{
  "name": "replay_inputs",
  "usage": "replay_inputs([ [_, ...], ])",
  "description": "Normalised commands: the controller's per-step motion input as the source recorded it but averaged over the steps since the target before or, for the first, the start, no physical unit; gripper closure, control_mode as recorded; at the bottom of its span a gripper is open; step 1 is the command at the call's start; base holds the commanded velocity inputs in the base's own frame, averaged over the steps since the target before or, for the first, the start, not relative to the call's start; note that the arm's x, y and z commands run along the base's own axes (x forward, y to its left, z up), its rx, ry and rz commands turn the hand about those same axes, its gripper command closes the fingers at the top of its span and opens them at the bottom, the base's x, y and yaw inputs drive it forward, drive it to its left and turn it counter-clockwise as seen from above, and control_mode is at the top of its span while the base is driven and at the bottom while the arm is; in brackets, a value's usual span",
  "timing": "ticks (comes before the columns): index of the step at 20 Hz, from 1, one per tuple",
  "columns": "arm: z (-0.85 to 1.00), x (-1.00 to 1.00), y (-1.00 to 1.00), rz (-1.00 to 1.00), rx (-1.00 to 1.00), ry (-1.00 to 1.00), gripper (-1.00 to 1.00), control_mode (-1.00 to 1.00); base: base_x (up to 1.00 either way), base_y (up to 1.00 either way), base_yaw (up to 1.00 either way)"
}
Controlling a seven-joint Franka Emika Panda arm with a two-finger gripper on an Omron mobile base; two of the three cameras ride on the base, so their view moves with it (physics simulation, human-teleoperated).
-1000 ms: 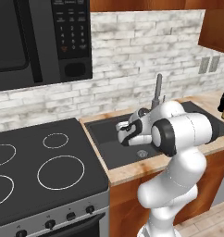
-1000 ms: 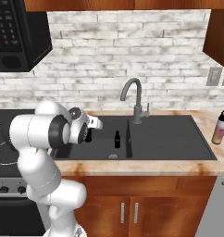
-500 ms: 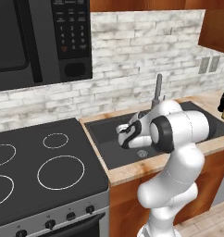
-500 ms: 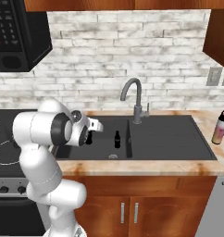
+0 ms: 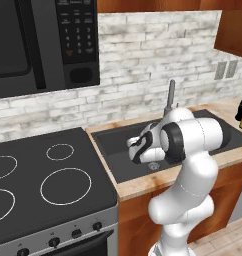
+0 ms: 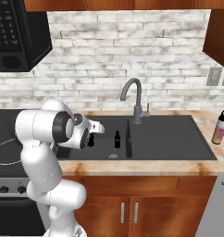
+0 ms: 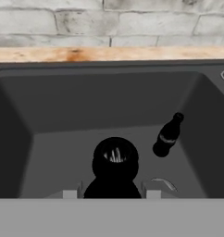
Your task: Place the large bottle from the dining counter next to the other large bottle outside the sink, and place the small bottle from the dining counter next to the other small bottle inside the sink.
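**Small bottle riding over the sink**

The small bottle (image 7: 115, 169) is sitting clamped in the end effector (image 7: 111, 193), hanging inside the sink (image 7: 49, 106). At two o'clock, the other small bottle (image 7: 167, 135) is standing apart on the basin floor.

No brand can be read anywhere. The microwave (image 5: 43, 42) has a keypad of pale digits. The large bottle (image 6: 220, 128) shows no legible label.
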Motion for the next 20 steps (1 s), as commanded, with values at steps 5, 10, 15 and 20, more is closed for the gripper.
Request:
replay_inputs([
  [5, -0.17, 0.0, 0.0, 0.0, -0.01, 0.0, 1.0, -1.0, 0.0, 0.0, 0.0],
  [10, -0.18, 0.0, 0.0, 0.0, 0.0, 0.0, 1.0, -1.0, 0.0, 0.0, 0.0],
  [15, -0.16, 0.0, 0.0, 0.0, -0.01, 0.0, 1.0, -1.0, 0.0, 0.0, 0.0],
  [20, -0.15, 0.0, 0.0, 0.0, 0.0, 0.0, 1.0, -1.0, 0.0, 0.0, 0.0],
])
